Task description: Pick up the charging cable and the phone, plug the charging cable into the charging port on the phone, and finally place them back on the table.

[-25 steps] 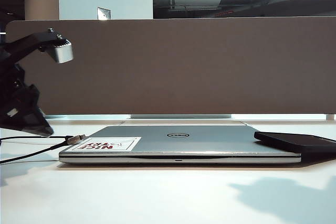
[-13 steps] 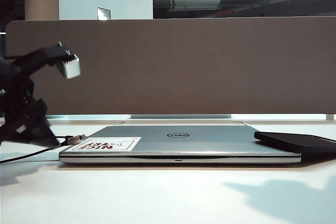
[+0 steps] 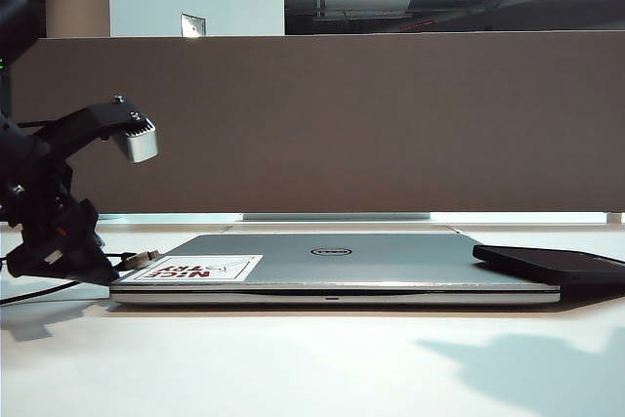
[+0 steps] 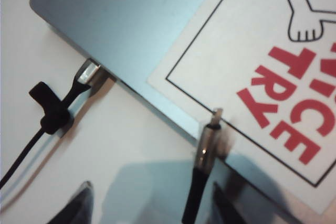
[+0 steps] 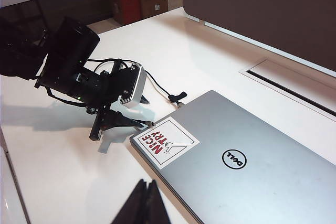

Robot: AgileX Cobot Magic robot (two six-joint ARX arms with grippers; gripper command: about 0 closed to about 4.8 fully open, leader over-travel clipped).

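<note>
exterior view: the left gripper (image 3: 83, 263) hangs low over the white table (image 3: 293, 358) at the left corner of a closed silver laptop (image 3: 342, 266), its fingers spread wide with nothing clamped between them. the charging cable (image 3: 59, 285) trails across the table to the left, its silver plug (image 3: 146, 257) resting at the laptop's corner beside a red-lettered sticker (image 3: 200, 268). the phone (image 3: 552, 263) lies flat on the laptop's right end, well apart from the cable.

left wrist view: the left gripper (image 4: 149, 203) has its two dark fingertips (image 4: 79, 205) at either side of the charging cable (image 4: 194, 192), apart from it; the plug (image 4: 210, 129) lies on the laptop's edge, its tip on the sticker (image 4: 252, 77). a second cord with a metal connector (image 4: 86, 73) meets the laptop's side.

right wrist view: the right gripper (image 5: 143, 205) hovers above the table near the laptop (image 5: 252, 166), its fingers pressed together and empty; the left gripper (image 5: 118, 121) shows beyond, by the sticker (image 5: 165, 142)
</note>
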